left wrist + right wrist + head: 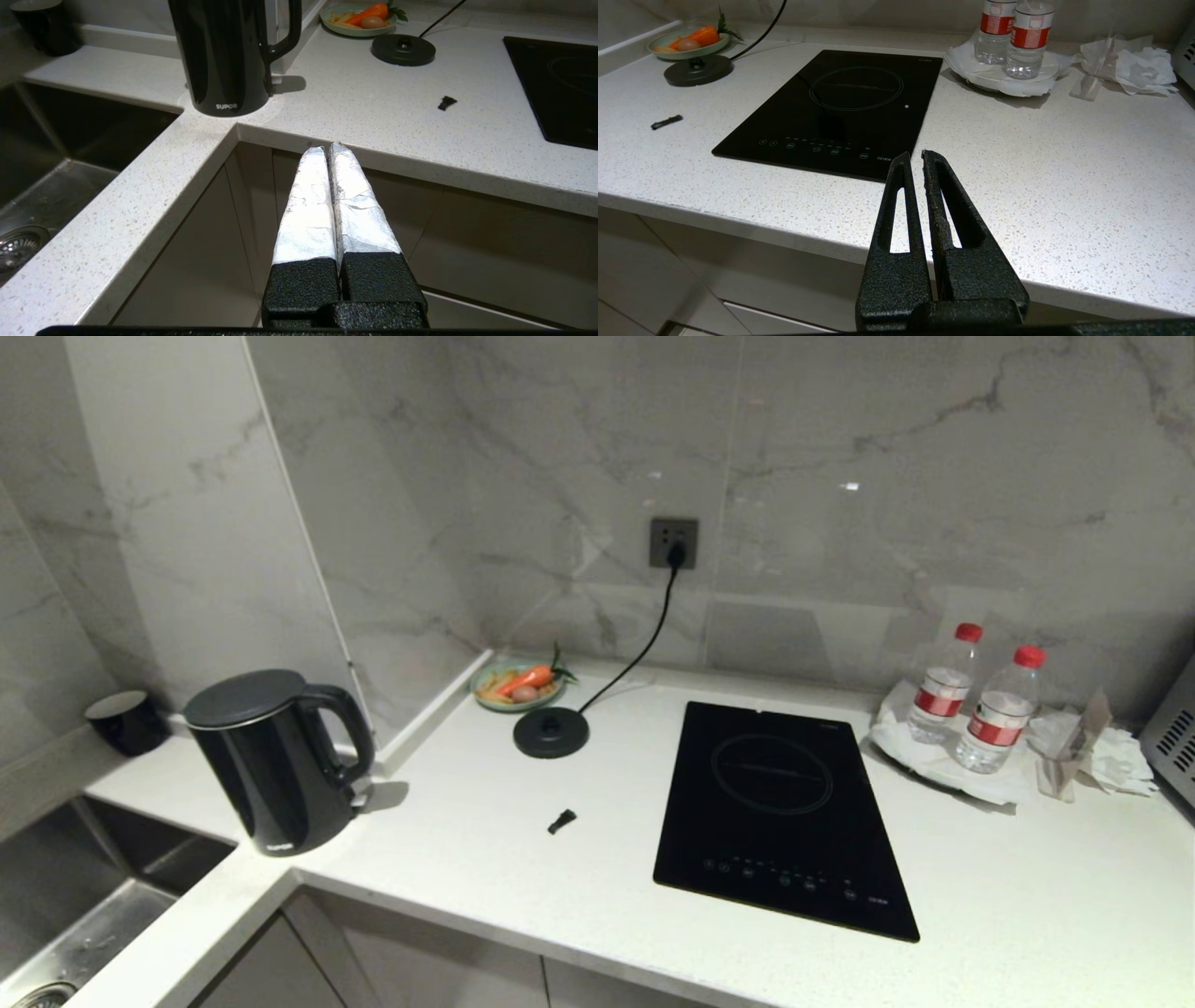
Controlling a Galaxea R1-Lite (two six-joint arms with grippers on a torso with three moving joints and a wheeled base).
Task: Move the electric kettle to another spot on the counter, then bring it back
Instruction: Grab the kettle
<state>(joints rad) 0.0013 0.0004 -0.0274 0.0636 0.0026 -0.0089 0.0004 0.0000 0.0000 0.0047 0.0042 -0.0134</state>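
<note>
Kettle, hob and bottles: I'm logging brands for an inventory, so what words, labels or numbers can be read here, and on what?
"SUPOR": white lettering near the base of the electric kettle.
Induction hob: a small white brand mark at its front corner, too small to read; the control icons are symbols only.
Two water bottles: red and white labels, print too blurred to read.
Nothing else carries text.

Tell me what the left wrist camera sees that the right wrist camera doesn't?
Only the left wrist view shows the electric kettle, the small black cup, the sink and the shut left gripper.

Only the right wrist view shows the two water bottles, the crumpled tissues and the shut right gripper.

Both show the counter, the kettle base disc, the plate of vegetables and the black hob.
</note>
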